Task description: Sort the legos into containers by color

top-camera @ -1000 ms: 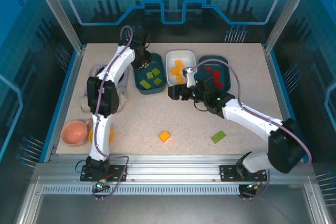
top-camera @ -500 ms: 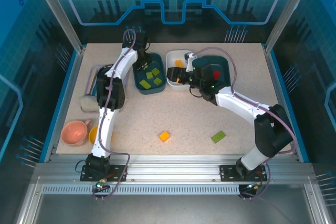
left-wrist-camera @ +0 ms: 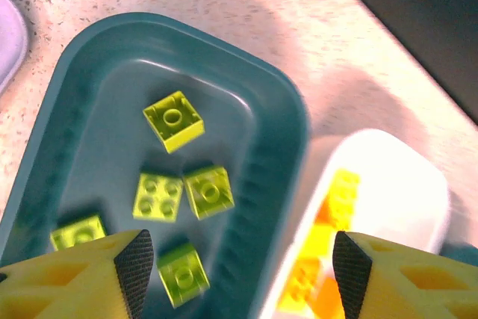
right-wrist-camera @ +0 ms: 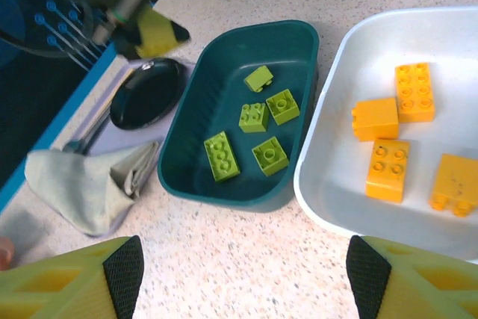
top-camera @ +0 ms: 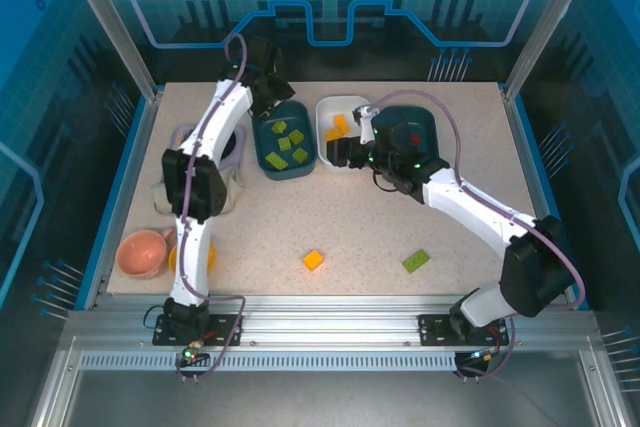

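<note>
Legos (right-wrist-camera: 254, 117): green in teal tray (right-wrist-camera: 224, 198) at eleven o'clock, orange in white tray (right-wrist-camera: 328, 201) at twelve; left gripper (left-wrist-camera: 237, 259), right gripper (right-wrist-camera: 243, 267) wide, empty.

Five green bricks (right-wrist-camera: 253, 116) lie in the teal tray (right-wrist-camera: 293, 48), just beside the white tray (right-wrist-camera: 358, 57) with four orange bricks (right-wrist-camera: 387, 169).

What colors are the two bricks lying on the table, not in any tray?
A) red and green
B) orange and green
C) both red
B: an orange brick and a green brick lie loose on the speckled table, on the side nearer the arm bases.
</note>
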